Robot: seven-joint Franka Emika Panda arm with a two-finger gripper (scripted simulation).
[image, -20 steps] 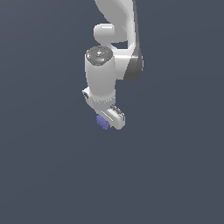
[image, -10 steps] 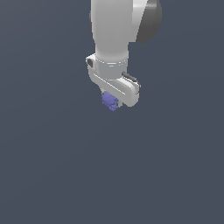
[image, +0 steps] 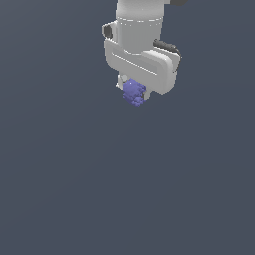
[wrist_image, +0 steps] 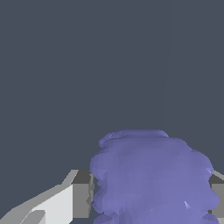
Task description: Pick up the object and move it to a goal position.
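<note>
The end effector (image: 133, 94) in the exterior view hangs high in the frame below the white arm (image: 137, 30), clenched on the object (image: 133, 92), a lumpy blue-purple blob poking out just beneath the white hand body. Around them lies only flat dark grey-blue background; whether that is the worktop I cannot tell.

In the wrist view the object (wrist_image: 151, 177) fills the space between 2 fingers (wrist_image: 81, 194), pressed against their dark pads on both sides.
</note>
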